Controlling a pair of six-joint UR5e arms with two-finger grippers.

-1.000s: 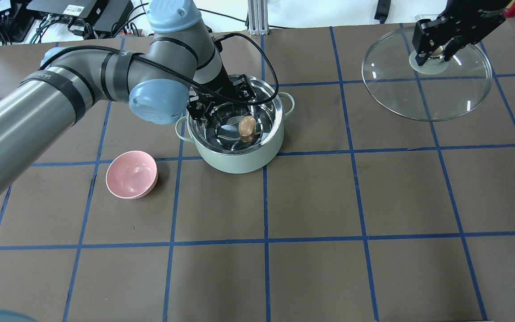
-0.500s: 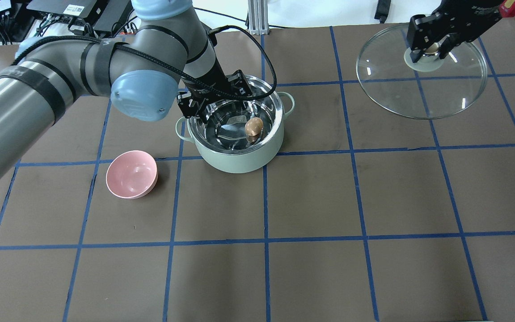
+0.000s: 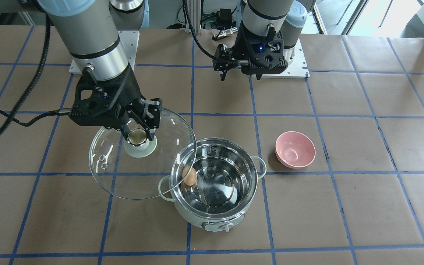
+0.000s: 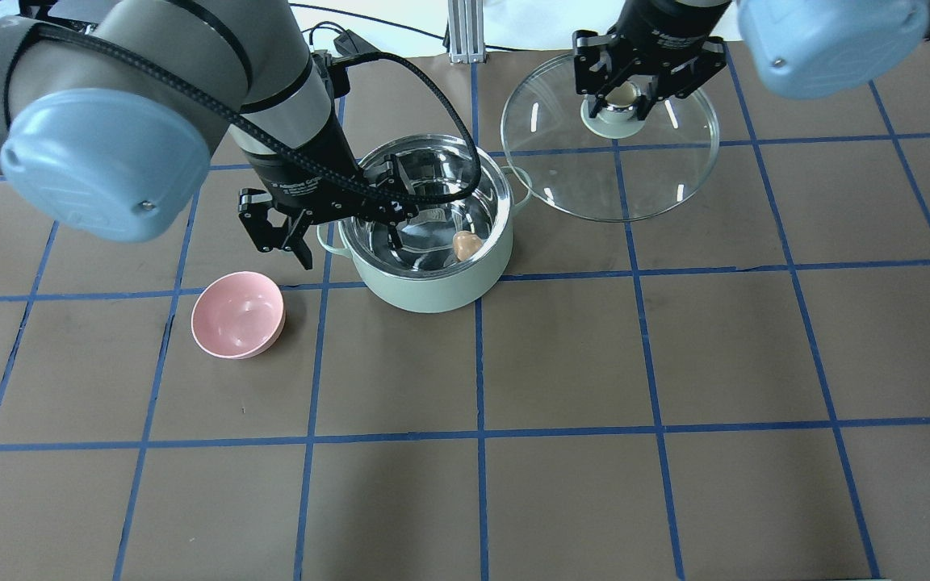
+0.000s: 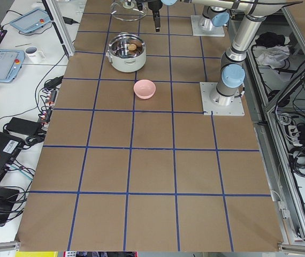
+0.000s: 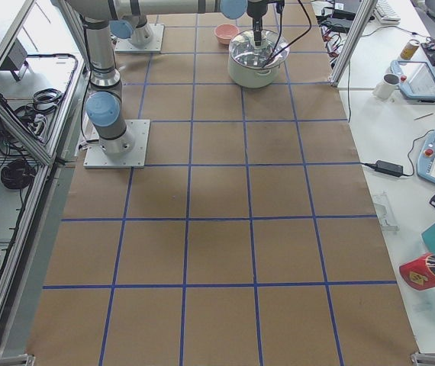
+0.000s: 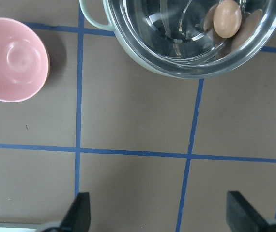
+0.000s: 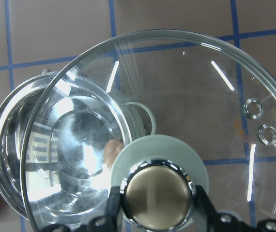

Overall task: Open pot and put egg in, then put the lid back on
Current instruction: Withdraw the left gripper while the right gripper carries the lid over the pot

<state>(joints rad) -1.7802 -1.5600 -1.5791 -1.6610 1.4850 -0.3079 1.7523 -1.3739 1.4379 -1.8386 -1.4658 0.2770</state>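
Observation:
The mint-green pot (image 4: 433, 292) stands open, and the brown egg (image 4: 463, 244) lies inside against its right wall. My left gripper (image 4: 348, 242) is open and empty, raised over the pot's left rim. Its wrist view shows the egg (image 7: 226, 18) in the pot (image 7: 176, 68). My right gripper (image 4: 617, 98) is shut on the beige-gold knob (image 8: 155, 198) of the glass lid (image 4: 594, 173). It holds the lid in the air, just right of and behind the pot. In the front view the lid (image 3: 123, 178) overlaps the pot's rim (image 3: 212, 218) near the egg (image 3: 189, 176).
A small pink bowl (image 4: 237, 315) sits on the table to the left of the pot, near its front. It also shows in the front view (image 3: 294, 149) and the left wrist view (image 7: 13, 59). Brown paper with blue tape lines covers the table.
My left gripper has risen out of the pot and drawn back to its left side. The egg has rolled to the pot's right wall. My right gripper has carried the lid left toward the pot.

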